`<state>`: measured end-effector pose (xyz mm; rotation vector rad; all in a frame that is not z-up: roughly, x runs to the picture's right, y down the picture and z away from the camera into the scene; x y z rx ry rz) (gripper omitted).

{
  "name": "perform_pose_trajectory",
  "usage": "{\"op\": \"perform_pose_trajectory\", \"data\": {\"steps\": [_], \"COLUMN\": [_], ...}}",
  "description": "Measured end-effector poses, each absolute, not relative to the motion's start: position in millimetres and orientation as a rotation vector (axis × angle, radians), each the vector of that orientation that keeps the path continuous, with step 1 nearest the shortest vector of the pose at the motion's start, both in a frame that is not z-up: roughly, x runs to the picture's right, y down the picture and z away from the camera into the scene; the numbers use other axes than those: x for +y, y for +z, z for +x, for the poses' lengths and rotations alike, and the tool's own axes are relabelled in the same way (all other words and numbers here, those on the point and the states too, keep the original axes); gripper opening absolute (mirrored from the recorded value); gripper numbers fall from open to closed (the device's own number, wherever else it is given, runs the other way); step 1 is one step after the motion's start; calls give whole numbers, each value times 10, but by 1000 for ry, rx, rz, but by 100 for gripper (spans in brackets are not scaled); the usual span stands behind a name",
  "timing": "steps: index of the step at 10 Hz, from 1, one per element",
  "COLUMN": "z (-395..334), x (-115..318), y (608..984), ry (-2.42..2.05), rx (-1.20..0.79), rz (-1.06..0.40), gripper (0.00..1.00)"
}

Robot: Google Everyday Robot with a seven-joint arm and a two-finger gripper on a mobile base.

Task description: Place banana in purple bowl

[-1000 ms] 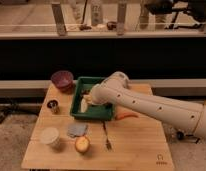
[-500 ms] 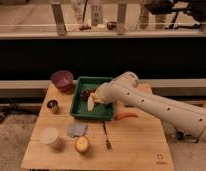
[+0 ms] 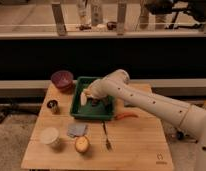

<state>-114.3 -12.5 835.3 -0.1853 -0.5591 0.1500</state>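
The banana (image 3: 83, 97) is pale cream-yellow and stands nearly upright at the tip of my gripper (image 3: 89, 96), over the left part of the green tray (image 3: 77, 113). My gripper reaches in from the right on a long white arm and looks shut on the banana. The purple bowl (image 3: 62, 79) sits on the wooden table at the back left, just left of the tray and a short way from the gripper. It looks empty.
A small dark cup (image 3: 52, 105) stands left of the tray. An orange carrot (image 3: 127, 115) lies right of the tray. In front are a dark fork (image 3: 106, 136), a grey cloth (image 3: 76, 130), a white cup (image 3: 50, 136) and a round orange fruit (image 3: 82, 144).
My gripper with the banana has shifted slightly left over the tray's left side. The arm's elbow has swung a little. The other objects have not moved.
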Motion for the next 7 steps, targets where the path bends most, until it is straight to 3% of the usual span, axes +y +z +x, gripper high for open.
{"op": "perform_pose_trajectory", "data": {"steps": [7], "z": [-2472], "x": [-967], "y": [8993], "ry": [108], "rx": [-670], "rz": [-70], "gripper": [3]}}
